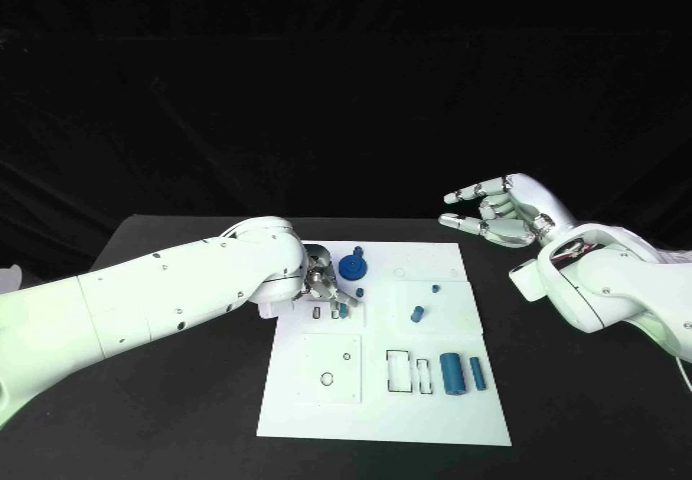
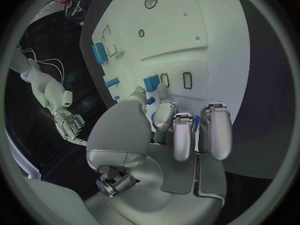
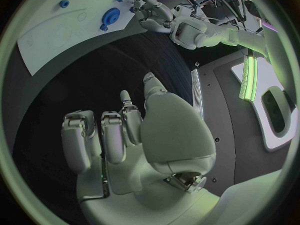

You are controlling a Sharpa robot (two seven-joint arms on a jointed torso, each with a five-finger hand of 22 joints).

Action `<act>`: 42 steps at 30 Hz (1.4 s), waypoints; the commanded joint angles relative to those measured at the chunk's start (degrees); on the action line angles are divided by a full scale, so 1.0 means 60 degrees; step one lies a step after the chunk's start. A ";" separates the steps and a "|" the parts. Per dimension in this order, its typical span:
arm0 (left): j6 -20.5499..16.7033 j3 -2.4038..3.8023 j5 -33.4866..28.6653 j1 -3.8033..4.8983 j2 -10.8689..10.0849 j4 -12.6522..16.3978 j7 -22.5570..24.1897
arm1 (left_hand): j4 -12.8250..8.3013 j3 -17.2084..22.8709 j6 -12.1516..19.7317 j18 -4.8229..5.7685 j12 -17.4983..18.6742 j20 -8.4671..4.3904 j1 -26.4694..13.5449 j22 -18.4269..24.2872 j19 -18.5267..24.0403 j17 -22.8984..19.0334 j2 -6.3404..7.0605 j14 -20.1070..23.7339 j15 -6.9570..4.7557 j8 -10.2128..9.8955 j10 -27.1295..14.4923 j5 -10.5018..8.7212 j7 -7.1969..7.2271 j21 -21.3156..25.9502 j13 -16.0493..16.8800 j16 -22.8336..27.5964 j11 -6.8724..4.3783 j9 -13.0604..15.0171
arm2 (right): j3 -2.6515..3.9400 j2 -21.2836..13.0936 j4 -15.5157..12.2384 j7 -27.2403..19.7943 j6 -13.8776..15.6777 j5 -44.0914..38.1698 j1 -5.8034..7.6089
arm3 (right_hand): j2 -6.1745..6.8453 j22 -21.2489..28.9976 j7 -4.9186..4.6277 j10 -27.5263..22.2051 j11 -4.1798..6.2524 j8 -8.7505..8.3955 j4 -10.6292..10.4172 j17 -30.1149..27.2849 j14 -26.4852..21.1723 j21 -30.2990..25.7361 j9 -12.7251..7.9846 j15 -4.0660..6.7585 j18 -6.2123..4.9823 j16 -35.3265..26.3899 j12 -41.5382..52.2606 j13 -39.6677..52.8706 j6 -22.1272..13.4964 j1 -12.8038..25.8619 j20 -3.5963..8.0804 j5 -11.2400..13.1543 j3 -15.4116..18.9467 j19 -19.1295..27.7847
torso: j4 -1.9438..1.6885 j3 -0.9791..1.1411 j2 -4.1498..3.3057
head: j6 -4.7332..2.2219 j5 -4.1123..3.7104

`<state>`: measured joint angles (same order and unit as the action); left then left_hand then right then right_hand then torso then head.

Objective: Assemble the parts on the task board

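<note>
Left robot hand pinched a small blue part over slots at the task board's far-left area. Right robot hand hovered released, fingers apart, off the board above the bench.

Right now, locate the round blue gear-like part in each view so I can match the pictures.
Head view: round blue part at the task board's far-left corner, beside the left hand.
Left wrist view: cannot tell; fingers cover that area.
Right wrist view: near the circle's top, beside the left hand.
Shared landmark: the left hand.
</note>
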<state>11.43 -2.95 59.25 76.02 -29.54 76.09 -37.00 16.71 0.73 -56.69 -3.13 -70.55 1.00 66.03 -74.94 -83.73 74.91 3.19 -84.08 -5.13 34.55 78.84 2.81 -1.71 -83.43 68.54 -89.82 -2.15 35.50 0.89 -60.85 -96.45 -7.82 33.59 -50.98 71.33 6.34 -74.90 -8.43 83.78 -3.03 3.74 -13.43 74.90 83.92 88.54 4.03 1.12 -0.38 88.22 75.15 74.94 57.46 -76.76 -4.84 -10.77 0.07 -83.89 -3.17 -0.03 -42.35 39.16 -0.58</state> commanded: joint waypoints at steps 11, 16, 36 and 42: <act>0.0258 0.0000 0.0052 0.0008 0.0054 0.0028 -0.0042 | -0.0002 0.0217 0.0081 0.0073 -0.0074 -0.0006 0.0034 -0.0404 -0.0115 0.2515 0.0092 -0.0987 -0.0052 0.0069 0.0085 0.0021 0.0030 -0.0038 0.0033 -0.0029 -0.0025 0.0083 | 0.0000 0.0061 0.0022 0.0012 -0.0178 -0.0022 -0.0010 | -0.0052 -0.2025 0.0021 0.0013 -0.0055 -0.0007 -0.0023 0.1886 0.0862 -0.0050 -0.0001 -0.0049 -0.0064 -0.0042 -0.0043 0.1297 -0.0071 -0.0020 -0.0067 -0.0066 0.0054 -0.0730 | -0.0002 0.0002 0.0002 | 0.0021 -0.0004; 0.0275 0.0000 0.0052 0.0008 0.0059 0.0030 -0.0042 | -0.0022 0.0415 0.0094 0.0077 -0.0080 -0.0010 0.0132 -0.0435 -0.0123 0.2515 0.0125 -0.0987 -0.0057 0.0078 0.0087 0.0021 0.0037 -0.0052 0.0040 -0.0029 -0.0030 0.0158 | -0.0001 0.0082 0.0033 0.0010 -0.0185 -0.0022 -0.0012 | -0.0066 -0.2022 0.0022 0.0013 -0.0053 -0.0003 -0.0030 0.1875 0.0859 -0.0052 0.0002 -0.0049 -0.0064 -0.0050 -0.0042 0.1295 -0.0067 -0.0013 -0.0067 -0.0072 0.0072 -0.0729 | -0.0011 0.0003 -0.0002 | 0.0029 -0.0007; 0.0286 0.0002 -0.0127 0.0006 0.0080 0.0105 -0.0017 | -0.0200 0.1795 0.0215 0.0081 -0.0045 -0.0032 0.1225 -0.0493 -0.0114 0.2515 0.0130 -0.0987 -0.0078 -0.0076 0.0054 0.0023 0.0069 -0.0060 0.0030 -0.0029 -0.0063 0.0405 | -0.0005 0.0220 0.0138 0.0006 -0.0263 -0.0074 -0.0041 | -0.0090 -0.2039 0.0029 0.0028 -0.0047 0.0005 -0.0001 0.1912 0.0868 -0.0044 0.0007 -0.0044 -0.0060 -0.0032 -0.0009 0.1308 -0.0052 -0.0061 -0.0065 -0.0091 0.0097 -0.0739 | -0.0007 0.0009 -0.0005 | 0.0075 -0.0009; 0.0229 0.0005 -0.0173 0.0005 0.0070 0.0124 -0.0014 | -0.0546 0.2925 0.0319 0.0074 0.0010 -0.0066 0.1939 -0.0487 -0.0096 0.2515 -0.0058 -0.0987 -0.0118 -0.0279 0.0027 0.0037 0.0094 -0.0041 0.0008 -0.0029 -0.0093 0.0456 | -0.0006 0.0247 0.0160 -0.0003 -0.0271 -0.0076 -0.0047 | -0.0090 -0.2039 0.0029 0.0028 -0.0047 0.0005 -0.0001 0.1912 0.0868 -0.0044 0.0007 -0.0044 -0.0060 -0.0032 -0.0009 0.1308 -0.0052 -0.0061 -0.0065 -0.0091 0.0097 -0.0739 | -0.0001 0.0007 -0.0004 | 0.0089 0.0005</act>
<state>12.16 -2.84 58.83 76.12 -29.16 76.72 -37.13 14.03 17.20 -54.91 -3.14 -70.78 0.79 76.08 -74.92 -83.94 74.94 3.73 -84.00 -5.47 33.11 79.02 2.64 -1.42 -83.42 68.76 -89.82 -2.34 38.03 0.85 -59.45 -95.53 -7.71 32.77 -51.02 71.10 6.03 -74.92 -8.42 83.78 -3.03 3.74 -13.43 74.93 83.92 88.54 4.02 1.12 -0.38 88.22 75.16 74.95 57.47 -77.07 -4.84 -10.99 0.40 -83.89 -3.19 0.02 -42.38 39.64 -0.62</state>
